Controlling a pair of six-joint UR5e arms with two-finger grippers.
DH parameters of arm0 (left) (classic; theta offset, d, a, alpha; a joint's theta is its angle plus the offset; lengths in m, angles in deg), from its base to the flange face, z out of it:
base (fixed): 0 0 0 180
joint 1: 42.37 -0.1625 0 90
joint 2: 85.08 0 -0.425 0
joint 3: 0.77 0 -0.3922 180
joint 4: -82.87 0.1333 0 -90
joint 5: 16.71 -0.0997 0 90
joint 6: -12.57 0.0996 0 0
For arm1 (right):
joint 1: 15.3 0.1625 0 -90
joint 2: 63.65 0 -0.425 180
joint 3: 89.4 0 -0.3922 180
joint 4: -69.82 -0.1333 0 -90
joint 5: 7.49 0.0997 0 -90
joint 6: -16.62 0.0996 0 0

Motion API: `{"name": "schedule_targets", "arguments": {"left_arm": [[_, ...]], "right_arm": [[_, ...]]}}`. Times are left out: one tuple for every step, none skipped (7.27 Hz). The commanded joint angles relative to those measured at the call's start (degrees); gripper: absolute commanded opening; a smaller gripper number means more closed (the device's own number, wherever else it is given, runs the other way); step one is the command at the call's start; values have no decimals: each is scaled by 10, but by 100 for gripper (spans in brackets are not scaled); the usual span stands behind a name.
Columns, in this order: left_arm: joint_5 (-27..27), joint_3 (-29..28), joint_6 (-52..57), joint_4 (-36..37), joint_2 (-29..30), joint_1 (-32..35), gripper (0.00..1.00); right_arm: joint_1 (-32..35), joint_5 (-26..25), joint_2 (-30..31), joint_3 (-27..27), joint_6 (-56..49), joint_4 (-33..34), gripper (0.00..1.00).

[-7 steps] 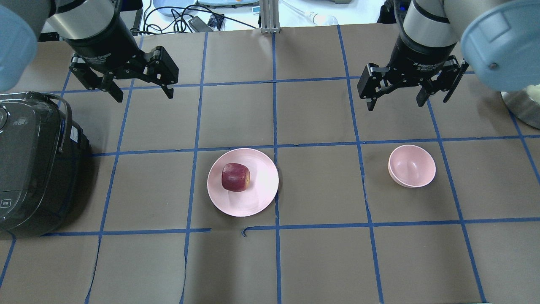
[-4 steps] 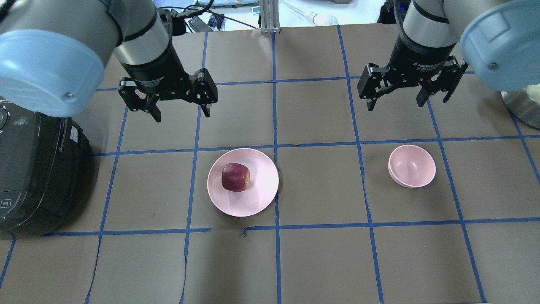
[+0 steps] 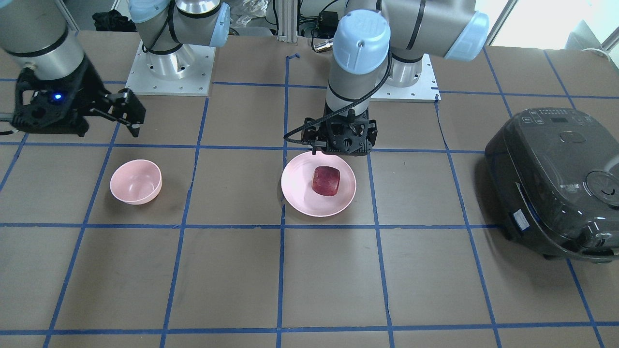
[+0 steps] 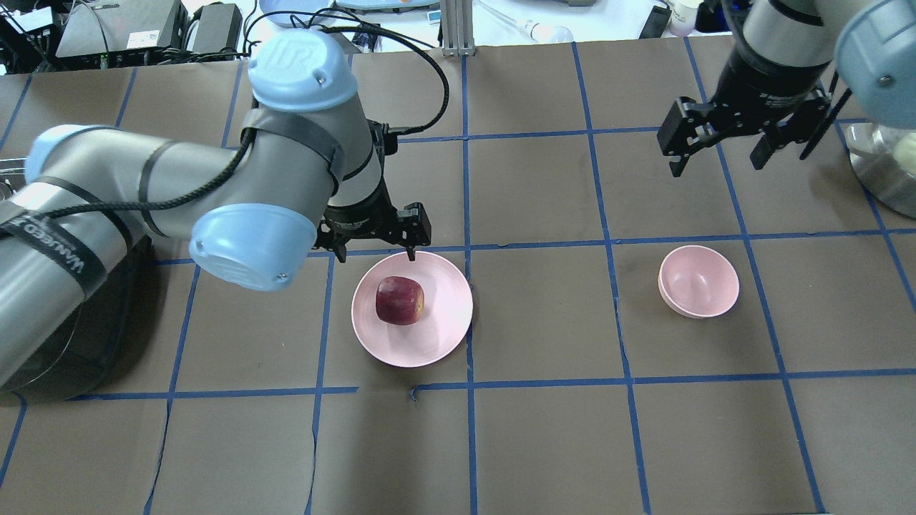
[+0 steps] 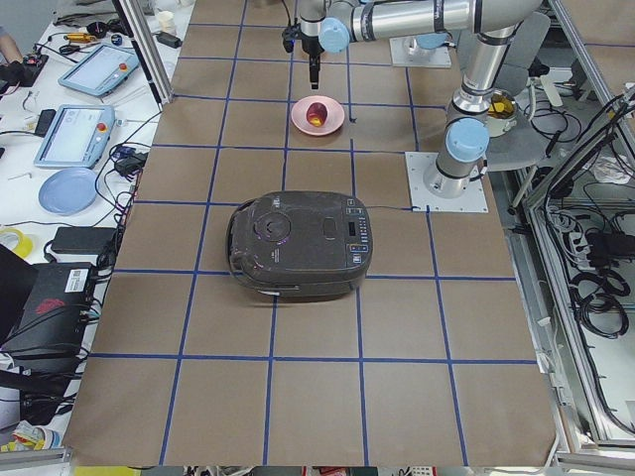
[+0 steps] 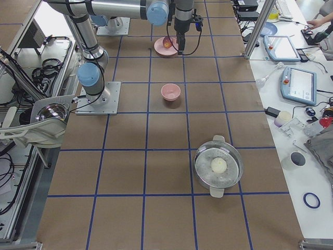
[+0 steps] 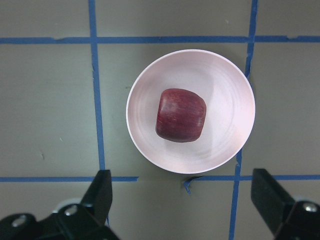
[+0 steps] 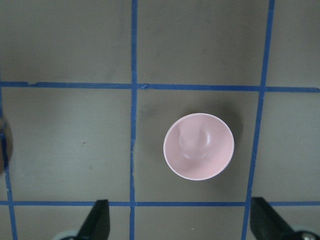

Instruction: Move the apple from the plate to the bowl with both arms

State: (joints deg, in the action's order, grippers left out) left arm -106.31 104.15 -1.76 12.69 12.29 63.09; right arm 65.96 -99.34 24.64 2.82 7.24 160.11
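The dark red apple (image 4: 400, 300) (image 3: 326, 181) (image 7: 180, 115) lies on the wide pink plate (image 4: 444, 318) (image 3: 300, 195) (image 7: 227, 107), left of its middle in the overhead view. My left gripper (image 4: 374, 252) (image 3: 341, 151) (image 7: 182, 200) is open and empty, hanging over the plate, above the apple and not touching it. The small pink bowl (image 4: 698, 281) (image 3: 136, 182) (image 8: 199, 146) stands empty to the right. My right gripper (image 4: 715, 166) (image 8: 181, 220) is open and empty, raised on the bowl's far side.
A dark rice cooker (image 3: 556, 183) (image 5: 298, 248) stands on the robot's left end of the table. A steel pot (image 4: 887, 172) (image 6: 218, 165) with a pale round thing in it stands at the right end. Blue tape lines grid the brown table cover.
My left arm has swung right and back, bringing its open gripper from the left side to the plate. My right gripper has shifted a little right and forward.
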Motion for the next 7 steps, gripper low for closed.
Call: {"name": "schedule_targets", "arguments": {"left_arm": [[0, 44, 56, 90, 48, 4, 100], [-1, 44, 67, 95, 68, 4, 100], [-1, 50, 67, 97, 83, 6, 100], [1, 59, 71, 111, 95, 6, 100], [0, 73, 72, 113, 104, 6, 100], [0, 79, 72, 137, 109, 6, 99], [1, 79, 70, 147, 111, 6, 55]], "right_arm": [[-87, -5, -49, 45, -119, 78, 100], [-96, -1, -57, 84, -195, 112, 100], [-97, 2, -71, 116, -196, 160, 100], [-97, -8, -100, 144, -192, 207, 100], [-97, -11, -111, 164, -193, 218, 100], [-97, -23, -130, 171, -192, 220, 100], [-97, -29, -155, 171, -174, 238, 100]]}}
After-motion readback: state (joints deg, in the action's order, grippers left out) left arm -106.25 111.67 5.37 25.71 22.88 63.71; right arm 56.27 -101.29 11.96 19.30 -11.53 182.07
